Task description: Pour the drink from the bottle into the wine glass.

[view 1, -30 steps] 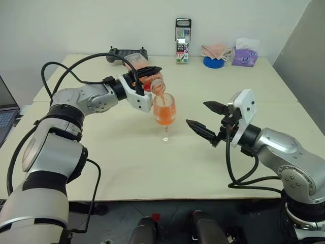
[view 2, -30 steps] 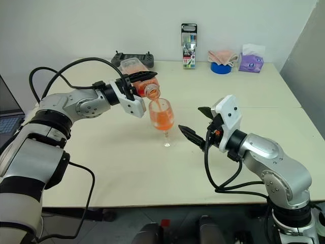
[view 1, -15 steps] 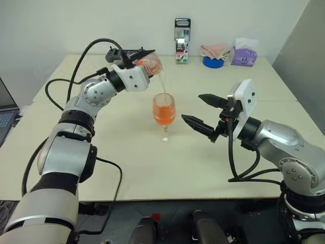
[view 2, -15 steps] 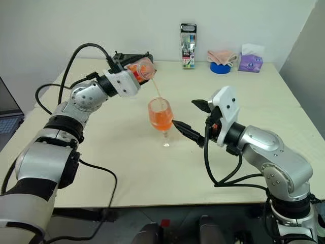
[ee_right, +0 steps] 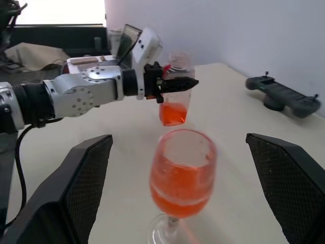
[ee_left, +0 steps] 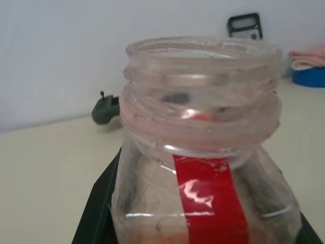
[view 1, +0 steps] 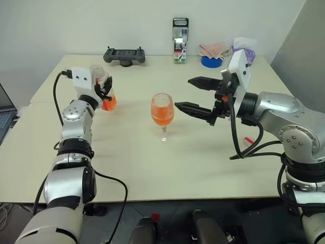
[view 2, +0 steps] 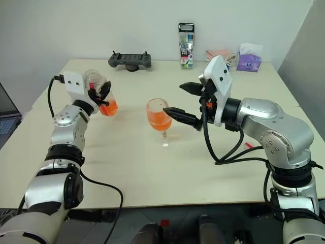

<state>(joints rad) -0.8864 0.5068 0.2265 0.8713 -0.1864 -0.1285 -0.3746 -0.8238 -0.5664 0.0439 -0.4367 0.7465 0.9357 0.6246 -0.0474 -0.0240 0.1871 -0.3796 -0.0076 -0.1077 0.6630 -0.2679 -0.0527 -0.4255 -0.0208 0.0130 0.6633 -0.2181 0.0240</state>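
Holding the uncapped bottle upright in our left hand, we are keeping our right hand wide beside the half-full wine glass, mid-counter.

Wine glass: clear, stemmed, standing upright on its round foot on the table. Bowl about half to two-thirds full of translucent orange-red drink.

Bottle: small, clear plastic, uncapped, held upright, well to the left of the wine glass. A red label strip runs down its side. Only a shallow orange-red remnant sits at its bottom.
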